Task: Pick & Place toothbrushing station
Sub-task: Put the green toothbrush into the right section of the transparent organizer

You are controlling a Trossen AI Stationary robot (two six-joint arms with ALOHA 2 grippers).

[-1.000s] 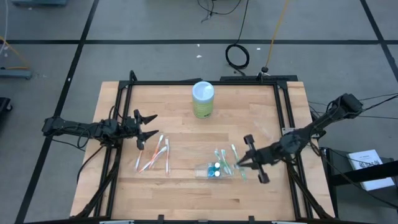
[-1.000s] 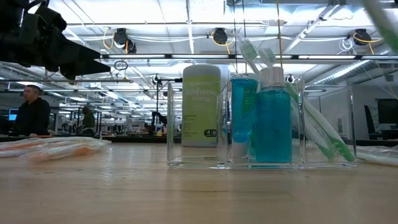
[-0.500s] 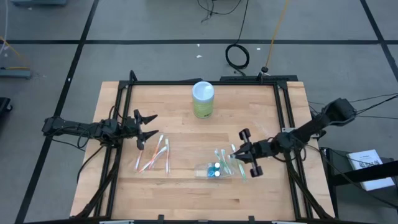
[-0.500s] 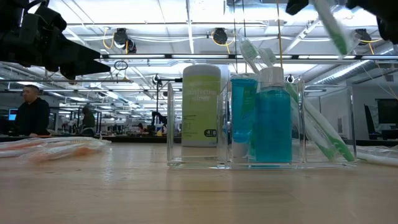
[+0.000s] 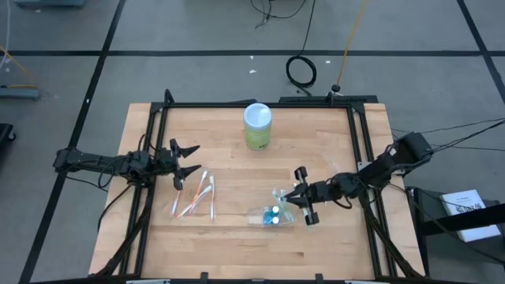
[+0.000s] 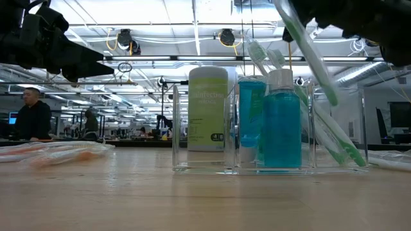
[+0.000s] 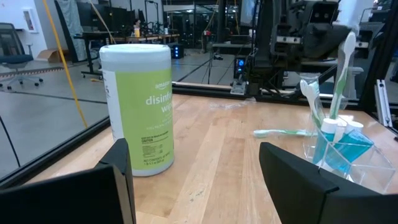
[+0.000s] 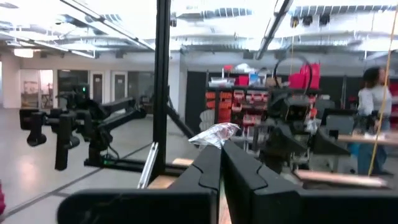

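High view: the right gripper (image 5: 297, 195) is over the table at about 4 o'clock from its centre, just above the clear organizer (image 5: 274, 216). Its fingers are fully closed on a green toothbrush (image 6: 307, 51), which in the low view hangs tilted over the organizer – the handle end low, over the toothbrush compartment, but I cannot tell if it touches anything. Inside the organizer two blue bottles stand upright, and other toothbrushes (image 6: 334, 138) lean in the compartment beside them.

The left gripper (image 5: 186, 161) waits at 9 o'clock, at the table's left edge, with its fingers wide apart and nothing between them. Just beside it, toward 7 o'clock, a small pile of wrapped toothbrushes (image 5: 195, 197) lies flat on the wood.

A green wipes canister (image 5: 257, 126) stands upright at 12 o'clock, well apart from both grippers. One more toothbrush (image 7: 283, 132) lies loose on the table near the organizer – on its far side in the left wrist view.

In the low view a person (image 6: 33, 115) shows far behind the table.
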